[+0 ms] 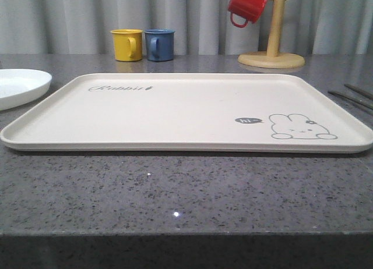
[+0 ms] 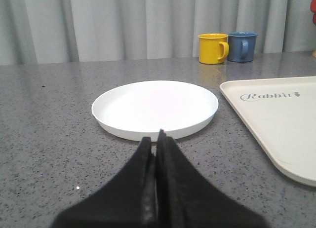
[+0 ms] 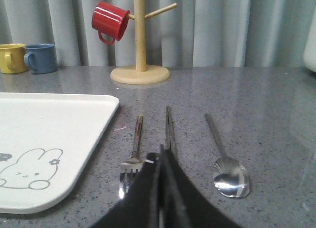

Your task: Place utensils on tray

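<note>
Right in front of the left gripper (image 2: 157, 139), whose fingers were pressed together on nothing, sat the white plate (image 2: 155, 108), with the cream tray (image 2: 276, 119) off to its right. The right gripper (image 3: 160, 156) was pinched closed too and empty. The knife (image 3: 169, 127) lay just ahead of its tips, the fork (image 3: 133, 151) to its left and the spoon (image 3: 226, 164) to its right, all on the grey counter (image 3: 247, 104) beside the tray.

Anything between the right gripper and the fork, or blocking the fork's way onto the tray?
Nothing visible. The right gripper, shut, sits just over the fork and knife. Bare counter lies between the fork and the tray edge, and the near tray surface is bare.
</note>
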`<move>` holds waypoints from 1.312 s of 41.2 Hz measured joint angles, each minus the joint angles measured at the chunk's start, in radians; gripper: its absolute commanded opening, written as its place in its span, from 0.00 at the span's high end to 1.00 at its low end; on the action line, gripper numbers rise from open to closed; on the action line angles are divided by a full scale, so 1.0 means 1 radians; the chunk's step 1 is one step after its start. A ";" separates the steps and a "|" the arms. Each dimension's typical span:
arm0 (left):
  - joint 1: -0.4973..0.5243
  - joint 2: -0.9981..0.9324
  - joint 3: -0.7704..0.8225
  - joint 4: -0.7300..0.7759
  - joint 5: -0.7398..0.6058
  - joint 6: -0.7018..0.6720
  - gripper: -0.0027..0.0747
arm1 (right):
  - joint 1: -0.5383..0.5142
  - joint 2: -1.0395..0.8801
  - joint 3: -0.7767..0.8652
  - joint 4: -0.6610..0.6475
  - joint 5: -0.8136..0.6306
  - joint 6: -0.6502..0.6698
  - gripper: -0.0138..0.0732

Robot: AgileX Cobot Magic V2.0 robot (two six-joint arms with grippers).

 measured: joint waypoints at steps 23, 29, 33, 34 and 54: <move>0.000 0.000 0.000 0.000 0.000 0.000 0.99 | 0.000 0.000 0.000 0.000 0.000 0.000 0.98; 0.000 0.000 0.000 0.000 -0.017 0.000 0.99 | 0.000 0.000 0.000 0.000 -0.027 0.000 0.98; 0.000 0.000 0.000 0.000 -0.066 0.000 0.99 | 0.000 0.000 0.000 0.000 -0.050 0.000 0.98; 0.000 0.000 -0.002 0.000 -0.079 0.000 0.99 | 0.000 0.000 0.000 0.000 -0.050 0.000 0.98; 0.000 0.123 -0.518 0.000 0.169 0.000 0.99 | 0.000 0.154 -0.555 0.000 0.397 0.000 0.98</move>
